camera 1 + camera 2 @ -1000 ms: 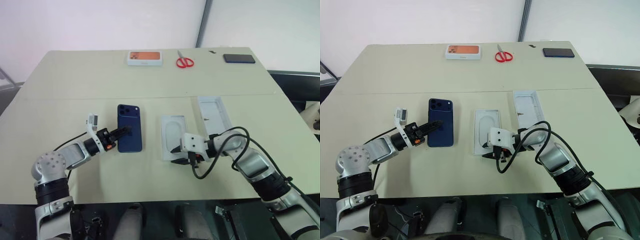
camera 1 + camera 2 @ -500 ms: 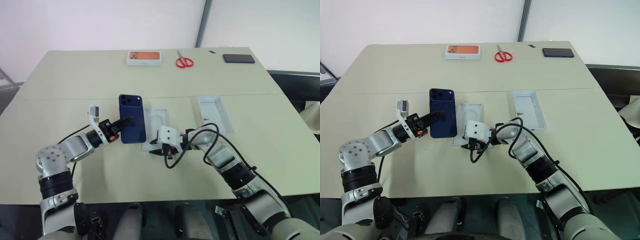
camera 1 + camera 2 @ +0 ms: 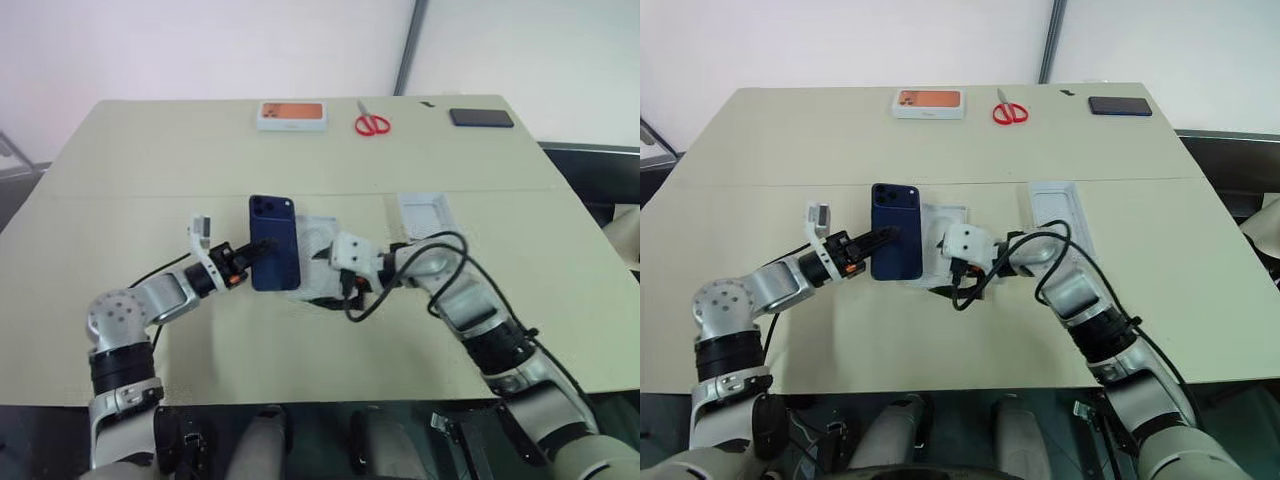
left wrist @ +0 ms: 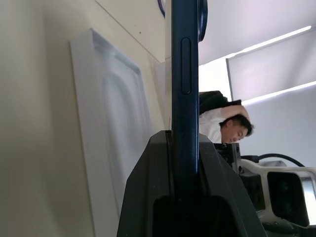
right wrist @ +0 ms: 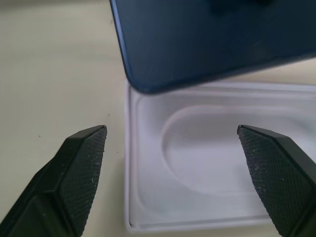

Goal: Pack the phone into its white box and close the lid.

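Note:
My left gripper (image 3: pixel 250 256) is shut on the long edge of the dark blue phone (image 3: pixel 274 255), holding it off the table with its camera cluster at the far end. In the left wrist view the phone (image 4: pixel 185 74) stands edge-on between the fingers. My right gripper (image 5: pixel 171 131) is open wide over the open white box (image 5: pixel 212 168) with an oval recess, just right of the phone. The phone (image 5: pixel 212 39) overlaps the box's edge. The lid (image 3: pixel 425 210), a white tray that is white inside, lies to the right, partly behind my right arm.
At the table's far edge lie a white box with an orange picture (image 3: pixel 292 116), red scissors (image 3: pixel 372 124) and a black phone (image 3: pixel 481 118). A person (image 4: pixel 222 123) shows in the background of the left wrist view.
My right gripper slid the open white box left toward the phone, then opened wide. My left gripper carried the phone right and a little farther away, up to the box.

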